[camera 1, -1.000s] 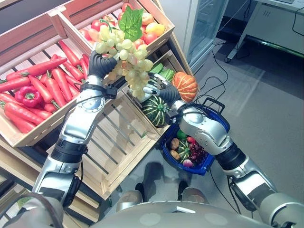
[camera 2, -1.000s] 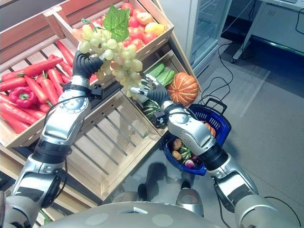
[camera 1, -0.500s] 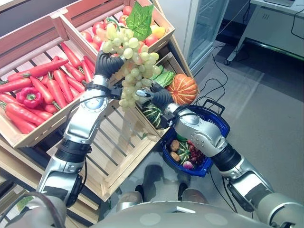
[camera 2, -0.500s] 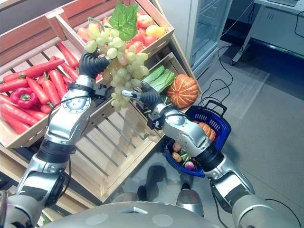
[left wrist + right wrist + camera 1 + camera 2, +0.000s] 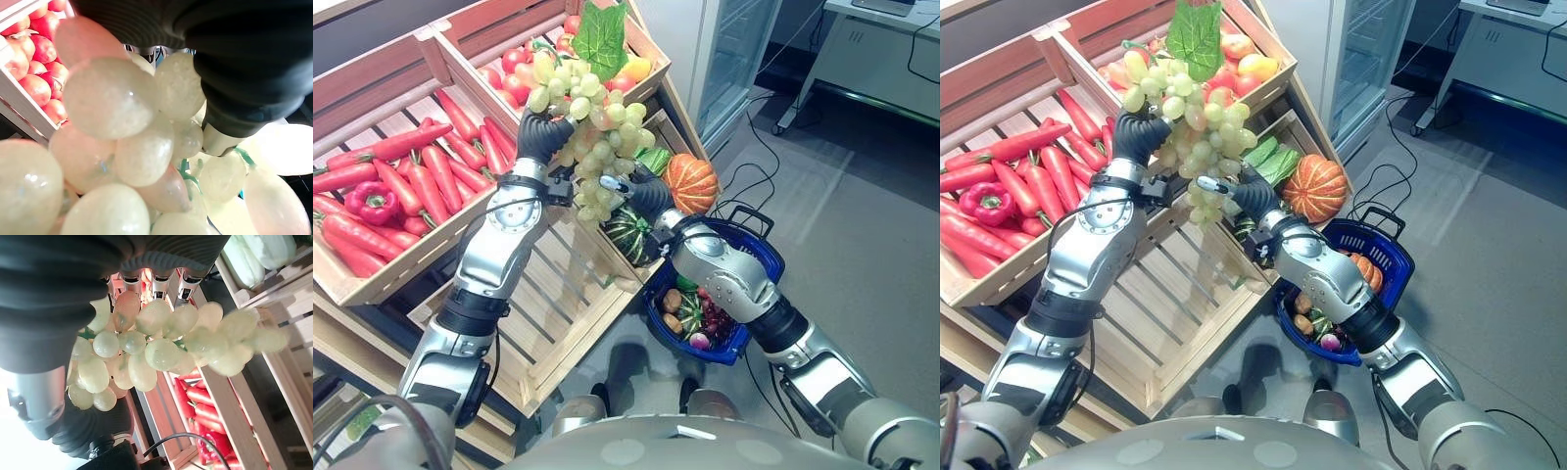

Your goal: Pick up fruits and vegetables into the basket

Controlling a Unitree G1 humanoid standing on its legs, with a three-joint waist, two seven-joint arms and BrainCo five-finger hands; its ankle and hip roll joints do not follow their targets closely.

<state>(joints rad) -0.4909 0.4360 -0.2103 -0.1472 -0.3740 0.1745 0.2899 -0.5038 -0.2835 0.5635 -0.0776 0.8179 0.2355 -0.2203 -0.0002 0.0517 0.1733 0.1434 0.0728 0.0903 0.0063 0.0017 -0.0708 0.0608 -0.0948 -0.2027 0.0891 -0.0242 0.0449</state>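
A large bunch of pale green grapes [image 5: 592,122] with a green leaf [image 5: 600,39] hangs in the air in front of the wooden crates. My left hand [image 5: 541,132] is shut on its upper part, with grapes [image 5: 112,98] pressed close against the palm. My right hand [image 5: 644,196] reaches in from below and touches the bunch's lower end, fingers [image 5: 154,284] straight behind the grapes [image 5: 161,347]. The blue basket [image 5: 766,257] sits under my right forearm and holds several fruits and vegetables [image 5: 695,308].
Behind the hands stand a crate of carrots [image 5: 421,162] with a red pepper [image 5: 372,201] and a crate of red fruit [image 5: 514,73]. An orange pumpkin [image 5: 691,182], a striped green squash [image 5: 628,233] and cucumbers [image 5: 654,159] lie in a lower crate. A bare slatted crate [image 5: 548,304] is below.
My left hand has carried the grape bunch a little to the right. My right hand has risen a little at the bunch's lower end.
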